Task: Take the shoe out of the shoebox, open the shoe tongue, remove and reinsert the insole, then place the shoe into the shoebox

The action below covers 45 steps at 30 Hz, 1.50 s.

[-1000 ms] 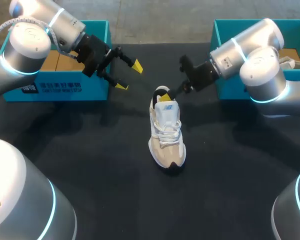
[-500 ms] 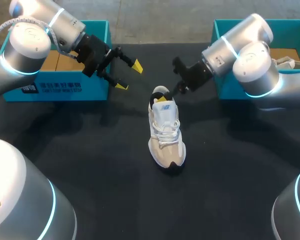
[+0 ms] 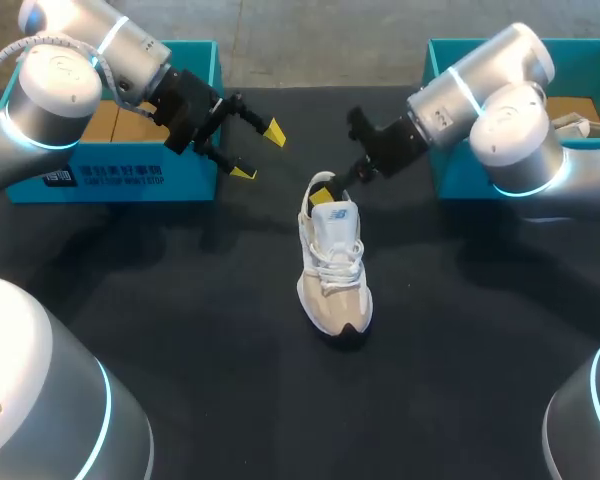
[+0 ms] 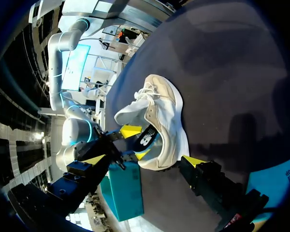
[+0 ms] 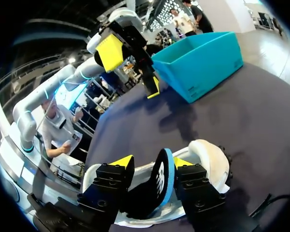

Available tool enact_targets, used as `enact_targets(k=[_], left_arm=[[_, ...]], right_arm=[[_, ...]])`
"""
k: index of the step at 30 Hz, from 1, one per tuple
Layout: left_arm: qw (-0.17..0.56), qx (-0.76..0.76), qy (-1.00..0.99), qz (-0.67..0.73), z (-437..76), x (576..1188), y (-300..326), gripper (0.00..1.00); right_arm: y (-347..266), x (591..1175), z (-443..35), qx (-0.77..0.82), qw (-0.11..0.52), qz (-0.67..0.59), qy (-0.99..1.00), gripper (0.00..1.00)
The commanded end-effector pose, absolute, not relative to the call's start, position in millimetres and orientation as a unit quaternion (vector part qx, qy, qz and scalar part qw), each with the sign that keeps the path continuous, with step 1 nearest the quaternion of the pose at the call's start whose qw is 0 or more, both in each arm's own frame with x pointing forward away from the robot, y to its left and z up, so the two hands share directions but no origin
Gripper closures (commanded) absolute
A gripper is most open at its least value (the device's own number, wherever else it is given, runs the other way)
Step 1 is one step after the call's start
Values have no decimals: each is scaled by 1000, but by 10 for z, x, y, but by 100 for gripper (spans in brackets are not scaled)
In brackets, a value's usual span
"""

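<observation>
1. A white and beige shoe [image 3: 332, 262] stands upright on its sole in the middle of the black table [image 3: 180, 320], outside both boxes, with its toe pointing toward the robot and its heel toward the far edge.
2. The right gripper [image 5: 152, 163] sits at the shoe's heel opening, its two yellow-tipped fingers pressed from both sides on the black, blue-edged insole [image 5: 159, 186]. The insole stands on edge between them, its back end raised above the collar.
3. The left gripper [image 3: 257, 151] hangs above the table to the shoe's far left, well apart from it. Its fingers are spread wide and hold nothing.
4. The left shoebox [image 3: 110, 182], teal, sits at the table's far left corner just behind the left gripper.
5. The right shoebox [image 3: 442, 55], also teal, sits at the far right corner, partly hidden by the right arm; what lies inside it cannot be made out.
6. In the left wrist view the shoe lies ahead of the open fingers, laces up, with the right gripper's tips at its heel.
</observation>
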State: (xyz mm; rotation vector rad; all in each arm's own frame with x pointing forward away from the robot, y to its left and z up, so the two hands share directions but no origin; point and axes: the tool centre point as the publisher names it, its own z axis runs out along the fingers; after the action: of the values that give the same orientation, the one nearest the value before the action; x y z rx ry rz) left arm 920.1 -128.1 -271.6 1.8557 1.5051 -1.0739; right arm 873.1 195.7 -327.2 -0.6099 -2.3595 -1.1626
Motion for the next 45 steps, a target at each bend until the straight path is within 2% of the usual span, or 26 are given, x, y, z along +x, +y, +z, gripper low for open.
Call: enact_targets(k=[1, 20, 22, 26, 35, 45], left_arm=[[259, 685, 556, -394, -2714, 9190, -1282, 0], [259, 685, 556, -394, -2714, 9190, -1282, 0], [259, 685, 556, -394, -2714, 9190, -1282, 0], [259, 685, 556, -394, -2714, 9190, -1282, 0], [259, 685, 556, -394, -2714, 9190, -1282, 0], [259, 685, 556, -394, -2714, 9190, -1282, 0]], right_arm=[[1929, 8714, -3130, -221, 209, -416, -857, 52], [1916, 8959, -2704, -238, 158, -432, -856, 51], [1907, 8963, -2672, -269, 149, -424, -852, 58], [1854, 8948, -2675, -323, 127, -401, -848, 100], [1685, 8911, -2654, -417, 54, -343, -840, 100], [1669, 8909, -2649, -417, 54, -340, -841, 100]])
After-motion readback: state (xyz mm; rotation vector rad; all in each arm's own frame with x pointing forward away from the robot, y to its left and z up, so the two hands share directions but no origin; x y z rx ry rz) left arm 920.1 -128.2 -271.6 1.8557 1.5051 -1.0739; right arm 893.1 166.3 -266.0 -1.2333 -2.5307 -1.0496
